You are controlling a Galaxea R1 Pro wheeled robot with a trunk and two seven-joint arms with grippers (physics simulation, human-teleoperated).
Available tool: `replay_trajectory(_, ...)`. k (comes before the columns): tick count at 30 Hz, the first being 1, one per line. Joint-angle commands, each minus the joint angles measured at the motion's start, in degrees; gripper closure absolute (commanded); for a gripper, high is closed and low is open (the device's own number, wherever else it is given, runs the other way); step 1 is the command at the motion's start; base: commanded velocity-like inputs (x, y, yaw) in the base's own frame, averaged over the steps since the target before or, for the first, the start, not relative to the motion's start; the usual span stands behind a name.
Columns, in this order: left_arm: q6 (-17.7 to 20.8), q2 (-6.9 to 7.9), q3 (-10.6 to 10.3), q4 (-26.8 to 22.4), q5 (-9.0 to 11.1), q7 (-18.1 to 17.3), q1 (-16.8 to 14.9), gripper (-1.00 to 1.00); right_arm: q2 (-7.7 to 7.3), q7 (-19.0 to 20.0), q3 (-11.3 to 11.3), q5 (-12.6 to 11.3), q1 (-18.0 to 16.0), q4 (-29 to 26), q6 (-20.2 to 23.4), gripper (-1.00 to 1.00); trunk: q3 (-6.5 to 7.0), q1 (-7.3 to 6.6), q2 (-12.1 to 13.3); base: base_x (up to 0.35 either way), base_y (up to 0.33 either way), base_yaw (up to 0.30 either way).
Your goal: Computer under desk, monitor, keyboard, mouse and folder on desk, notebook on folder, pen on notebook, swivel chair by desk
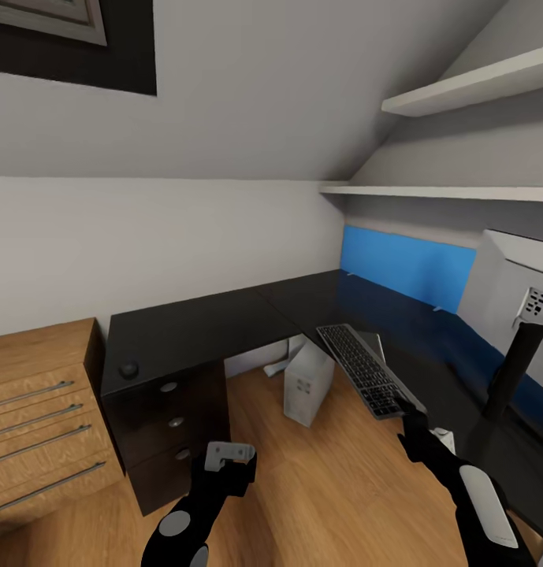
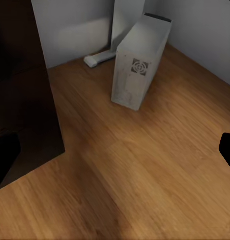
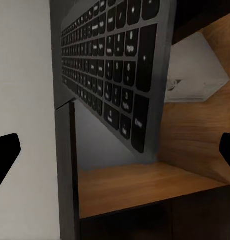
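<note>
The keyboard (image 1: 367, 368) lies flat on the desk (image 1: 224, 319), with its near end at the tip of the right gripper (image 1: 410, 411) and its far end reaching out over the desk's inner corner. In the head view the right gripper's dark fingers meet that near end, open and not pinching it, though the contact itself is too small to make out clearly. In the right wrist view the keyboard (image 3: 112, 70) appears sideways ahead of the camera, keys showing, between the two dark fingertips (image 3: 4, 155) at the frame's sides.

Below it, on the wooden floor under the desk, stands the computer (image 1: 306, 383), a white tower, also seen in the left wrist view (image 2: 140, 60). The left gripper (image 1: 228, 455) hangs low over the floor, near the desk's black drawers (image 1: 172, 429); its fingertips (image 2: 5, 152) are spread, holding nothing.

On the desk's left end lies the mouse (image 1: 128, 368). At the right stands the monitor (image 1: 511, 295), seen from behind. A wooden cabinet (image 1: 39, 409) is at the far left.
</note>
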Motion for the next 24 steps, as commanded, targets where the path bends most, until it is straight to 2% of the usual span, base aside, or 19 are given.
replay_trajectory(1,0.2,0.01,-0.1,-0.1,0.6,0.5,0.0,-1.00,-0.06,-0.5,-0.1,-0.6,0.0,-0.1,0.2,-1.00,-0.25,0.22,-0.5,0.000,0.000,0.000)
replay_trajectory(16,0.2,0.01,-0.1,0.0,0.6,0.5,0.0,-1.00,-0.18,-0.5,-0.1,-0.6,0.0,-0.1,0.2,-1.00,-2.94,3.52,-6.5,0.000,0.000,0.000)
replay_trajectory(24,0.2,0.05,0.0,0.0,0.6,0.5,0.0,-1.00,-0.26,-0.5,-0.1,-0.6,0.0,-0.1,0.2,-1.00,-2.94,3.52,-6.5,0.000,0.000,0.000)
